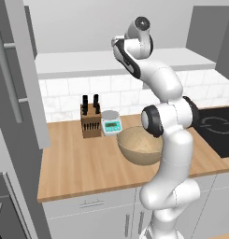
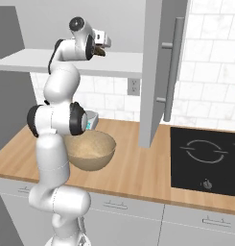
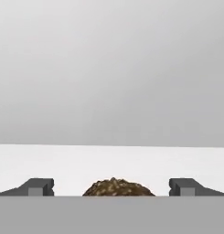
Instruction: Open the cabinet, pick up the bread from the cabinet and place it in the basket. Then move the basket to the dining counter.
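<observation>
Bread (image 3: pixel 118 187) lump lying widthwise, between spread gripper (image 3: pixel 111 187) fingertips, on cabinet shelf (image 3: pixel 111 164)

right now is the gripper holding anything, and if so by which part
Nothing is held. The gripper is open inside the cabinet, with the bread lying on the shelf between its fingertips, which stand clear of its sides.
</observation>
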